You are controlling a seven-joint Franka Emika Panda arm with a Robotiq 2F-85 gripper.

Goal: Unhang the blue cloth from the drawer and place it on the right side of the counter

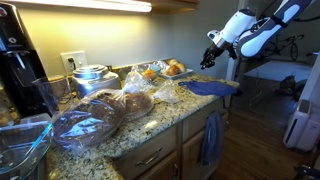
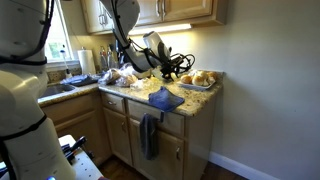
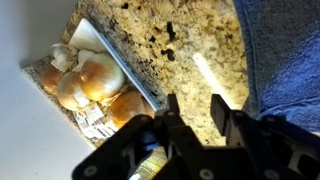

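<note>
A blue cloth [image 1: 207,88] lies crumpled on the granite counter near its end; it shows in both exterior views [image 2: 165,98] and at the right edge of the wrist view [image 3: 288,55]. A second, darker blue-grey cloth [image 1: 210,140] hangs from the drawer front below [image 2: 149,135]. My gripper [image 1: 210,55] hovers above the counter behind the lying cloth [image 2: 178,66]. In the wrist view its fingers [image 3: 196,112] are apart with only bare granite between them.
A tray of onions and garlic bulbs [image 1: 172,69] sits at the back of the counter, also in the wrist view [image 3: 92,85]. Plastic containers and bagged food [image 1: 85,125] crowd the counter's other end. A coffee machine [image 1: 15,65] stands by the wall.
</note>
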